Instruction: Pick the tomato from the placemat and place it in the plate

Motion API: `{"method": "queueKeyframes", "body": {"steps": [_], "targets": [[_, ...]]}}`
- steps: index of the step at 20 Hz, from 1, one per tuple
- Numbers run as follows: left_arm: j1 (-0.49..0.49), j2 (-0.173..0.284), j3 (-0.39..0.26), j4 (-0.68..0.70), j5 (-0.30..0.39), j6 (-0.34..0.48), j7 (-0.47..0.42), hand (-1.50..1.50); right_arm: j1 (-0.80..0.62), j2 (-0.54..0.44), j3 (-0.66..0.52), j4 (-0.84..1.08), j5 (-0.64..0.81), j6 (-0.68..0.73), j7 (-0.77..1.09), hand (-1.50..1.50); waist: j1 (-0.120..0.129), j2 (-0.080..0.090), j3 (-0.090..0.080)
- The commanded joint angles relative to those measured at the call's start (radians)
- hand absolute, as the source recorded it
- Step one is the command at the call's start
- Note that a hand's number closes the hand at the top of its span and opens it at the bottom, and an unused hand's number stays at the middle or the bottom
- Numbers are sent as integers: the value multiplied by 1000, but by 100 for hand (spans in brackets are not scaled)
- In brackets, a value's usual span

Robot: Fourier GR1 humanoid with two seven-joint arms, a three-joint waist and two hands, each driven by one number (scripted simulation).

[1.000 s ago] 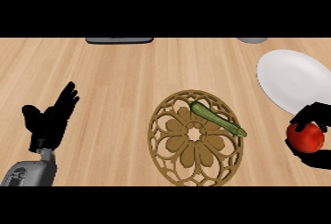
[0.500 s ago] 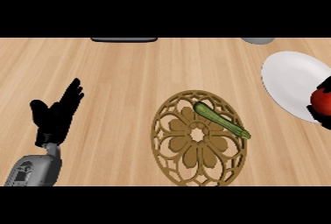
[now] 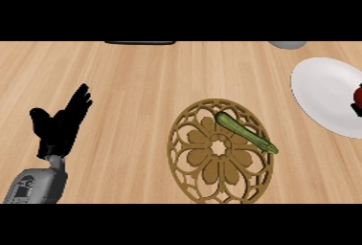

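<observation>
Tomato [image 3: 357, 95] over white plate [image 3: 322, 93] at right edge, right hand [image 3: 357, 111] grip indiscernible; left hand [image 3: 60, 125] open, fingers apart; zucchini [image 3: 245, 132] on placemat [image 3: 219, 151].

The counter [image 3: 141, 86] is pale wood with fine grain. The placemat [image 3: 220, 151] is tan-gold, cut in a flower lattice. A green zucchini [image 3: 245, 132] lies on it. At the right, a white plate [image 3: 325, 95]; red tomato [image 3: 357, 96].
</observation>
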Motion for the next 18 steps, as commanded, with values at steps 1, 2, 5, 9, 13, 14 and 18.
{"method": "queueKeyframes", "body": {"steps": [1, 2, 5, 9, 13, 14, 18], "targets": [[-15, -6, -5, 11, -4, -4, 10, 0, -65, -34, 64, 187, 109, -65, -80, 150, 15, 7, 1], [-38, 5, -8, -38, -1, 0, 71, 0, -88, -67, 55, 245, 98, -5, -92, 150, 20, 6, 2], [7, -43, -44, -39, -32, 26, 13, 0, -96, -59, 47, 352, 84, 78, -63, -150, 26, 9, 3], [-37, -32, -31, -13, -19, 8, 39, 0, -172, -82, 66, 435, 110, 95, -192, -150, 29, 14, 4], [-20, -22, -18, -3, -36, 22, 23, 0, -196, -96, -9, 442, 32, 101, -338, -150, 17, 12, 4], [13, -26, -24, -18, -17, -5, 6, 0, -197, -96, -30, 433, 5, 117, -375, -150, 11, 6, 3], [6, -7, 6, -11, -8, -1, 18, 0, -247, -49, -68, 424, -95, 317, -432, -150, 0, -6, 2]]}}
